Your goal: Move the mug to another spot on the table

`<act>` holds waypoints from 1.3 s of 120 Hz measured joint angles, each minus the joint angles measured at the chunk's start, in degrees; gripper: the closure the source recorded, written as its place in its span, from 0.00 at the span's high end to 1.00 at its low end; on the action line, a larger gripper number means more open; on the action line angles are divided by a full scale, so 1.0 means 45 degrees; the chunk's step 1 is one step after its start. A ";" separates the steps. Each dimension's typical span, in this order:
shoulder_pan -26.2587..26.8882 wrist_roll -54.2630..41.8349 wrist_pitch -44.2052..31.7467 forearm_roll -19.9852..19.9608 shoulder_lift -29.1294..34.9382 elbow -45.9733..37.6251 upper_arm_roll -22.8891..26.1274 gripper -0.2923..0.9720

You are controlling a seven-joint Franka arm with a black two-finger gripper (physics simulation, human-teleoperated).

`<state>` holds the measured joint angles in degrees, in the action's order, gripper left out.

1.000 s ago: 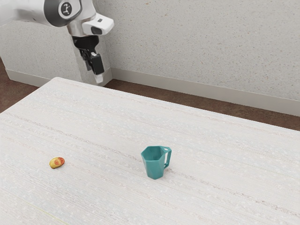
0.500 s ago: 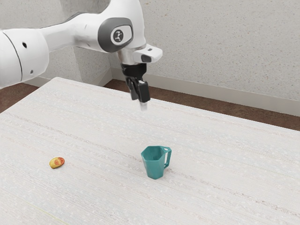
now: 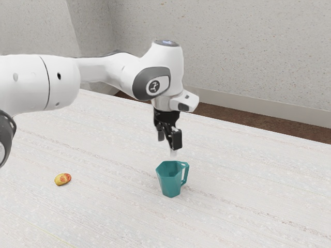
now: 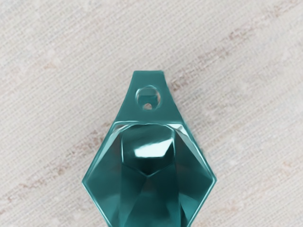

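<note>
Exterior view first: a teal mug (image 3: 171, 179) stands upright on the pale, streaked bench (image 3: 258, 181), with its open mouth facing up. Its handle (image 3: 184, 173) sticks out on the side toward the exterior view's right. The body has flat, angled sides and narrows toward the base.

The white arm (image 3: 103, 72) reaches in from the exterior view's left, and its black tool (image 3: 167, 145) hangs directly above the mug, pointing down at the rim. The two fingers stand apart with nothing between them, and a gap of air separates their tips from the top of the mug. No part of the tool touches the mug.

A small yellow and red object (image 3: 62, 179), about the shape of a little fruit, lies on the bench well apart from the mug, toward the exterior view's left. It is the one other loose thing on the bench, and it sits far from the line between the tool and the mug. Behind the mug, past the far edge of the bench, runs a strip of brown floor (image 3: 248, 118), then a light baseboard (image 3: 258, 106) and a speckled grey wall (image 3: 232, 41).

From the wrist view, the mug (image 4: 149, 175) lies straight under the hand, so the camera looks down into its dark, glossy inside. The handle (image 4: 147, 92) shows as a flat tab with a round hole in it. Bare bench (image 4: 57, 56) surrounds the mug on every side that shows.
</note>
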<state>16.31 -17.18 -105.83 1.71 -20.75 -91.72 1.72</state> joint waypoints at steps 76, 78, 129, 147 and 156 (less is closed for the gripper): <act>0.0399 0.0551 -0.3372 0.1319 -0.3265 0.1079 0.0004 0.77; 0.0399 0.0545 -0.3395 0.1331 -0.3287 0.1064 0.0000 0.77; 0.0330 0.0445 -0.3641 0.1033 -0.3619 0.0720 0.0009 0.77; 0.0328 0.0420 -0.3656 0.1011 -0.3689 0.0633 0.0010 0.77; 0.0370 0.0414 -0.3661 0.0992 -0.3695 0.0636 0.0010 0.77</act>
<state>17.98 -15.32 -122.30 6.17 -37.38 -88.86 1.76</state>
